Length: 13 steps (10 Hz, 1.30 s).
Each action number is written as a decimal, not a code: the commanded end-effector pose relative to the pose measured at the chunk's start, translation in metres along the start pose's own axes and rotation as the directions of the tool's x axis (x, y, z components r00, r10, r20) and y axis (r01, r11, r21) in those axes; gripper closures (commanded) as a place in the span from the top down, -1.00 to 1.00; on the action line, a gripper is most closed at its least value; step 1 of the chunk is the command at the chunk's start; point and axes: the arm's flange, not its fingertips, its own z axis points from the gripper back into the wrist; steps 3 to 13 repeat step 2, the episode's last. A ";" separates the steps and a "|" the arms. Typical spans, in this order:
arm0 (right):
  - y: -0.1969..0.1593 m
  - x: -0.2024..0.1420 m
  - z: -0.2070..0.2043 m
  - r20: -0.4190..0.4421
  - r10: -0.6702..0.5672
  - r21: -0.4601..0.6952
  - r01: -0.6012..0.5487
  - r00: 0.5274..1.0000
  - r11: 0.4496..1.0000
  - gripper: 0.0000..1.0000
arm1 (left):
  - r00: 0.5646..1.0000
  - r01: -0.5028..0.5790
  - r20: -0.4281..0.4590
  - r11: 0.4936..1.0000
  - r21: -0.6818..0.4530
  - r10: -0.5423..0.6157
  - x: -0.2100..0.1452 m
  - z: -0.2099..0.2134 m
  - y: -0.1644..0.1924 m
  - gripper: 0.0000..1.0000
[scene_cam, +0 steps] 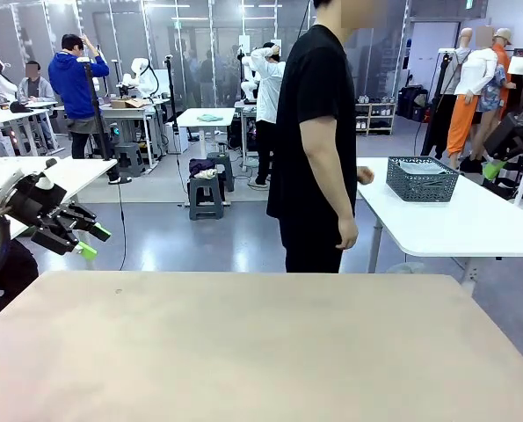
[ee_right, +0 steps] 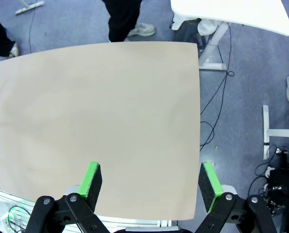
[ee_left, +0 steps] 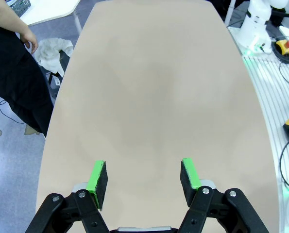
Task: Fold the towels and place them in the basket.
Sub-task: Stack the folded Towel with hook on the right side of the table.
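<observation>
- One dark mesh basket [scene_cam: 422, 179], a pale towel [scene_cam: 419, 167] inside it, stands on the white side table [scene_cam: 472, 224] beyond the person [scene_cam: 318, 141].
- Judged soft, light and limp; best pinched at a hemmed corner.
- Beige surface [scene_cam: 261, 343] bare.
- Left gripper [ee_left: 143, 175]: jaws apart, holding nothing.
- Right gripper [ee_right: 149, 180]: jaws fully spread, holding nothing.

No text, label, brand, number or sign can be read anywhere in these views.
</observation>
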 end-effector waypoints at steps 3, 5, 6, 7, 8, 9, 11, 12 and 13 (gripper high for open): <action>0.001 0.002 0.000 0.001 -0.011 0.006 0.011 1.000 1.000 1.00 | 1.000 0.002 -0.002 1.000 0.003 -0.002 0.000 0.000 0.000 0.53; 0.001 0.002 0.000 0.001 -0.011 0.006 0.011 1.000 1.000 1.00 | 1.000 0.002 -0.002 1.000 0.003 -0.002 0.000 0.000 0.000 0.53; 0.001 0.002 0.000 0.001 -0.011 0.006 0.011 1.000 1.000 1.00 | 1.000 0.002 -0.002 1.000 0.003 -0.002 0.000 0.000 0.000 0.53; 0.001 0.002 0.000 0.001 -0.011 0.006 0.011 1.000 1.000 1.00 | 1.000 0.002 -0.002 1.000 0.003 -0.002 0.000 0.000 0.000 0.53; 0.001 0.002 0.000 0.001 -0.011 0.006 0.011 1.000 1.000 1.00 | 1.000 0.002 -0.002 1.000 0.003 -0.002 0.000 0.000 0.000 0.53; 0.001 0.002 0.000 0.001 -0.011 0.006 0.011 1.000 1.000 1.00 | 1.000 0.002 -0.002 1.000 0.003 -0.002 0.000 0.000 0.000 0.53; 0.001 0.002 0.000 0.001 -0.011 0.006 0.011 1.000 1.000 1.00 | 1.000 0.002 -0.002 1.000 0.003 -0.002 0.000 0.000 0.000 0.53; 0.001 0.002 0.000 0.001 -0.011 0.006 0.011 1.000 1.000 1.00 | 1.000 0.002 -0.002 1.000 0.003 -0.002 0.000 0.000 0.000 0.53; 0.001 0.002 0.000 0.001 -0.011 0.006 0.011 1.000 1.000 1.00 | 1.000 0.002 -0.002 1.000 0.003 -0.002 0.000 0.000 0.000 0.53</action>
